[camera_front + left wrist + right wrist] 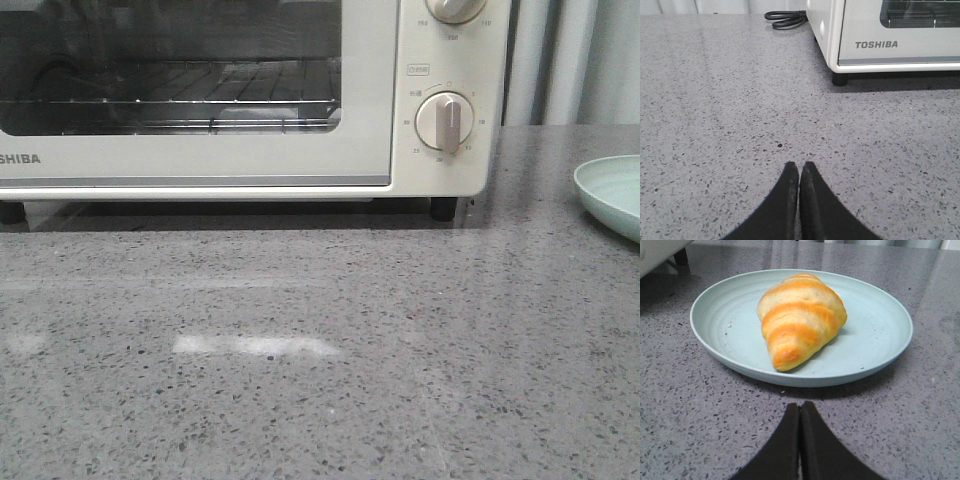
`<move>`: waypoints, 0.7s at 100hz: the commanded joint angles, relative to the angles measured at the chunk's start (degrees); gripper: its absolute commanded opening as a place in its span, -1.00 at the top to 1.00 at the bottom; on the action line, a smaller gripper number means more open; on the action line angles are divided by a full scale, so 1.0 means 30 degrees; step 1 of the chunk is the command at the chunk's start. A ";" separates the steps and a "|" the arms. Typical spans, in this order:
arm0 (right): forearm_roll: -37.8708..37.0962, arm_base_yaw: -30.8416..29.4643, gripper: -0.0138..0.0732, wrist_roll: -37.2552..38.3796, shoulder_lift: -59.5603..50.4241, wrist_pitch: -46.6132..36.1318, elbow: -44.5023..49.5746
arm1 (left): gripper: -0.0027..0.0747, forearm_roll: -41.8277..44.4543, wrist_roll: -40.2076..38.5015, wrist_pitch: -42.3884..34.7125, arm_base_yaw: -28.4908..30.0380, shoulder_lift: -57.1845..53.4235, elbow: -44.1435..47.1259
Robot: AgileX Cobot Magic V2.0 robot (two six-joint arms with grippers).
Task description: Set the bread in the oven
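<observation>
The bread (799, 320), a golden-orange croissant with cream stripes, lies on a pale green plate (875, 347) in the right wrist view. My right gripper (800, 405) is shut and empty, low over the counter just short of the plate's rim. The cream-white oven (370, 100) stands at the back with its glass door closed and a wire rack (200, 100) inside. It also shows in the left wrist view (875, 45). My left gripper (799, 165) is shut and empty over bare counter, apart from the oven. Neither gripper shows in the front view.
The grey speckled counter (320, 350) runs across the front. The plate's rim (610, 190) shows at the right edge of the front view. A coiled black power cord (785, 19) lies behind the oven's left side. Round beige dials (445, 120) sit on the oven's right panel.
</observation>
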 commanded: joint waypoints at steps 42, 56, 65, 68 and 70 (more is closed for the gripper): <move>-0.0119 0.0022 0.85 -0.0019 -0.0390 -0.0491 0.0200 | 0.99 0.0117 0.0013 -0.1171 0.0084 -0.0497 0.0444; -0.0119 0.0022 0.85 -0.0019 -0.0390 -0.0456 0.0200 | 0.99 0.0117 0.0013 -0.1235 0.0084 -0.0497 0.0444; -0.0119 0.0022 0.85 -0.0019 -0.0390 -0.0456 0.0200 | 0.99 0.0117 0.0013 -0.1639 0.0084 -0.0497 0.0444; -0.0119 0.0022 0.85 -0.0019 -0.0390 -0.0456 0.0200 | 0.99 0.0117 0.0013 -0.1843 0.0084 -0.0497 0.0444; -0.0119 0.0022 0.85 -0.0019 -0.0390 -0.0456 0.0200 | 0.99 0.0117 0.0013 -0.2038 0.0084 -0.0497 0.0444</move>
